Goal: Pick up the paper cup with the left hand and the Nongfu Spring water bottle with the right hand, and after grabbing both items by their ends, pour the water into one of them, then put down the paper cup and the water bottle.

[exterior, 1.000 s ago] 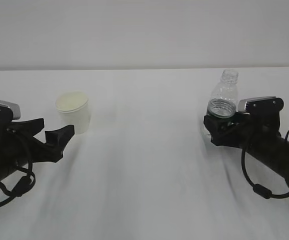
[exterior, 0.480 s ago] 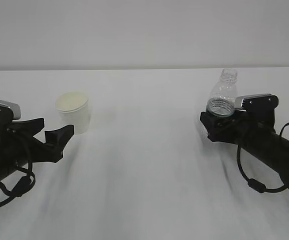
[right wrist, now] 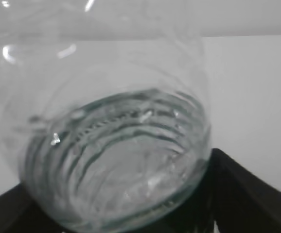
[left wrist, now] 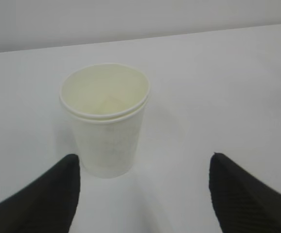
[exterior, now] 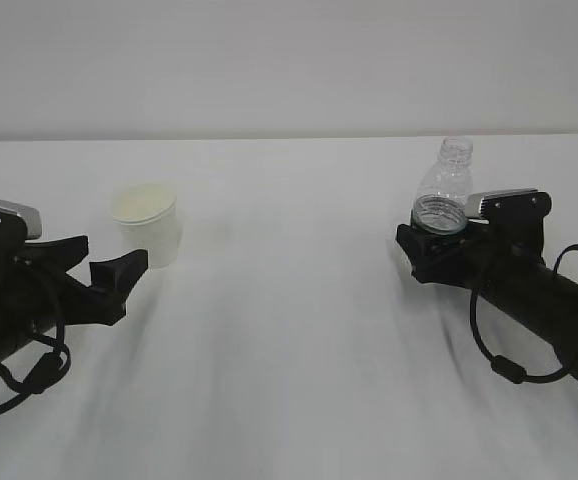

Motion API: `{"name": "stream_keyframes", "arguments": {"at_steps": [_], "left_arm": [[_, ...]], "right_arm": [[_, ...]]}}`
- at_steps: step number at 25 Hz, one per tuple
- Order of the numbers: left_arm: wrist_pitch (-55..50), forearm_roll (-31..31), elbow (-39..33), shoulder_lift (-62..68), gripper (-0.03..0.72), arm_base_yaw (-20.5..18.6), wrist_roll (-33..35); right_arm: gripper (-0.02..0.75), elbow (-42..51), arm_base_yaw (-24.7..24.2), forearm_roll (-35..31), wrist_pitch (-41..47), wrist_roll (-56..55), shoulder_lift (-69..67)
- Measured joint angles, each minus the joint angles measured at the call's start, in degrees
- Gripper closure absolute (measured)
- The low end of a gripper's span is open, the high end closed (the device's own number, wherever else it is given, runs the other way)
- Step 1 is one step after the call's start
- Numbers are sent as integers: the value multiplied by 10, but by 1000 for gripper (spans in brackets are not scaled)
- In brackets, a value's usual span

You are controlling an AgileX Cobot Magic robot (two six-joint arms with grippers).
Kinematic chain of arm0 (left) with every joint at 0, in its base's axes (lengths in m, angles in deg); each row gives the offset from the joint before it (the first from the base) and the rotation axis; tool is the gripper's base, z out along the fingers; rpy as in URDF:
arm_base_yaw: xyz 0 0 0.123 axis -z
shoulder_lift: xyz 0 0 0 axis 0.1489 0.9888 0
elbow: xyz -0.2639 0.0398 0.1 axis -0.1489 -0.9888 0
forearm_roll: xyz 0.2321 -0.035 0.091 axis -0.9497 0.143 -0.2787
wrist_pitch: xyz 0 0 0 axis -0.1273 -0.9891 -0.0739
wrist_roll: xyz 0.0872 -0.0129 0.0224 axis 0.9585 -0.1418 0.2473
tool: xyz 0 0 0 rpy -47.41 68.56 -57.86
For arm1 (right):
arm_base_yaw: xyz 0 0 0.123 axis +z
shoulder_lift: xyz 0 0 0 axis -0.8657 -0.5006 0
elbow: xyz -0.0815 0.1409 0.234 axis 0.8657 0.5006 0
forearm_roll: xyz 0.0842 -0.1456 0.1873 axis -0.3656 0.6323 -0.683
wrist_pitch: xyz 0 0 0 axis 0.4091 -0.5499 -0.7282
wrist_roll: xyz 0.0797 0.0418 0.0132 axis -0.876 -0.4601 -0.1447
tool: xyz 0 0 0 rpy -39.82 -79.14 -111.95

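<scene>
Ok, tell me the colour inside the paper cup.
Pale cream-yellow inside the paper cup, clearest from the left wrist.

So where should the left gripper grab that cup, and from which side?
Grip the cup around its lower wall, coming in level from the near side where the left gripper already faces it, jaws open. It stands upright and tapers downward, so the rolled rim above keeps it from slipping.

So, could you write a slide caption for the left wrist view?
Paper cup stands upright ahead of the open left gripper, not yet grasped.
</scene>
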Motion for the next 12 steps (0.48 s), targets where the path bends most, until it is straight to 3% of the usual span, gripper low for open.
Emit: {"name": "stream_keyframes", "arguments": {"at_steps": [12], "left_arm": [[0,0,0,0,108,0,0]], "right_arm": [[176,0,0,2,0,0,0]]}}
